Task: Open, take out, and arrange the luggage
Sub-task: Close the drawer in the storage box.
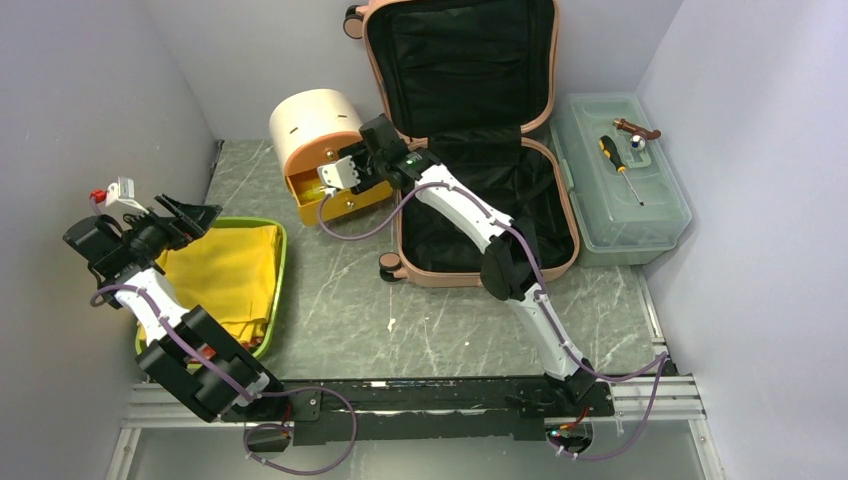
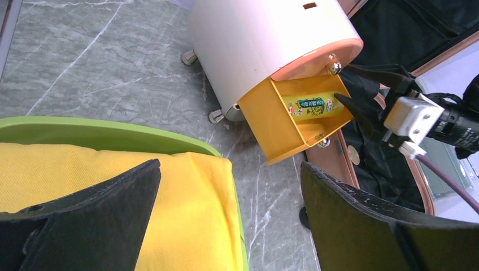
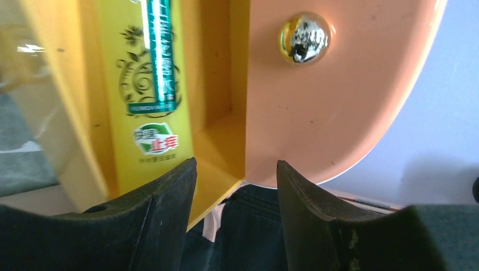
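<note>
While the right gripper (image 3: 236, 164) hangs half-open and empty at the pulled-out yellow drawer (image 2: 277, 127) of the cream box (image 1: 312, 120), a yellow tube (image 2: 310, 106) lies inside that drawer. The luggage (image 1: 460, 70) lies open, lid up, just right of the box. Closing the drawer well probably means pressing its front squarely so it slides straight. Well left of the box, the left gripper (image 2: 230, 165) gapes wide, empty.
</note>
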`<state>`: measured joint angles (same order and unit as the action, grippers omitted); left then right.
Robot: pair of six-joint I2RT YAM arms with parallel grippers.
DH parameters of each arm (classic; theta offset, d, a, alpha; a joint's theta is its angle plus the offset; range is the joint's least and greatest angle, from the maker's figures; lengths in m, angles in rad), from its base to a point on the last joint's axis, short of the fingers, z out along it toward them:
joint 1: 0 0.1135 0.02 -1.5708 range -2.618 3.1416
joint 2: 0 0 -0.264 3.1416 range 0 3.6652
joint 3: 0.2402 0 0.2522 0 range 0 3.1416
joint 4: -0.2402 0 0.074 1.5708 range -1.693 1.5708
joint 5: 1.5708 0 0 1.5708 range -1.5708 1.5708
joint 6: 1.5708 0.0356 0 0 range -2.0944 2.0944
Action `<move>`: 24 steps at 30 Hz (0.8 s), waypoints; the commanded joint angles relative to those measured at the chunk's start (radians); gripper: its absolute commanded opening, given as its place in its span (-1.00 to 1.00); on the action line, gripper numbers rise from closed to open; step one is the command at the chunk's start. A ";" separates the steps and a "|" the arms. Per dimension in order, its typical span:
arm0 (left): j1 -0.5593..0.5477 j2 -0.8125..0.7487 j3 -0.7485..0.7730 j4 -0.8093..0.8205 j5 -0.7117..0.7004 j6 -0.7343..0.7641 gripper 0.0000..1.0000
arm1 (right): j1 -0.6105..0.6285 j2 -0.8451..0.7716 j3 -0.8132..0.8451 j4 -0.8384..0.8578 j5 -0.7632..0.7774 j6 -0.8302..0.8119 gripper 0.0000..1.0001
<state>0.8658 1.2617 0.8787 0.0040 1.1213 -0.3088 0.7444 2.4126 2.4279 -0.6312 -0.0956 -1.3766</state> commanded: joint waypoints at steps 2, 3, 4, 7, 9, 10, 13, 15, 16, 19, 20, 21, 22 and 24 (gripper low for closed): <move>0.009 0.008 -0.001 0.035 0.031 0.003 0.98 | -0.011 0.024 -0.091 0.240 0.131 0.014 0.13; 0.009 0.008 -0.001 0.037 0.031 0.003 0.98 | -0.008 0.013 -0.108 0.272 0.141 0.025 0.13; 0.009 0.010 -0.002 0.037 0.033 0.003 0.98 | -0.005 -0.001 -0.124 0.296 0.146 0.038 0.13; 0.009 0.011 -0.002 0.036 0.033 0.004 0.98 | 0.006 -0.059 -0.171 0.338 0.151 0.076 0.13; 0.009 0.011 -0.002 0.038 0.033 0.002 0.98 | 0.011 -0.103 -0.185 0.339 0.141 0.121 0.13; 0.009 0.011 -0.003 0.038 0.032 0.000 0.98 | 0.012 -0.125 -0.178 0.333 0.137 0.155 0.13; 0.009 0.013 -0.004 0.042 0.035 -0.002 0.98 | 0.014 -0.164 -0.093 0.249 0.124 0.299 0.14; 0.009 0.012 -0.004 0.045 0.036 -0.003 0.98 | 0.014 -0.193 -0.064 0.196 0.106 0.397 0.15; 0.009 0.012 -0.003 0.044 0.036 -0.005 0.98 | 0.016 -0.211 -0.059 0.163 0.101 0.451 0.15; 0.009 0.010 -0.004 0.048 0.037 -0.008 0.98 | 0.023 -0.257 -0.069 0.084 0.041 0.632 0.15; 0.009 0.009 -0.006 0.050 0.037 -0.011 0.98 | 0.024 -0.270 -0.079 0.065 0.027 0.703 0.15; 0.009 0.008 -0.006 0.051 0.037 -0.012 0.98 | 0.025 -0.281 -0.086 0.043 0.010 0.771 0.15; 0.009 0.008 -0.006 0.052 0.037 -0.014 0.98 | 0.026 -0.287 -0.090 0.020 -0.021 0.835 0.14; 0.008 0.007 -0.007 0.054 0.039 -0.018 0.98 | 0.026 -0.294 -0.096 -0.026 -0.075 0.947 0.12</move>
<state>0.8673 1.2743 0.8734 0.0158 1.1286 -0.3119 0.7631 2.1906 2.3054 -0.5423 -0.0532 -0.7628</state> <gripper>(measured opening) 0.992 0.570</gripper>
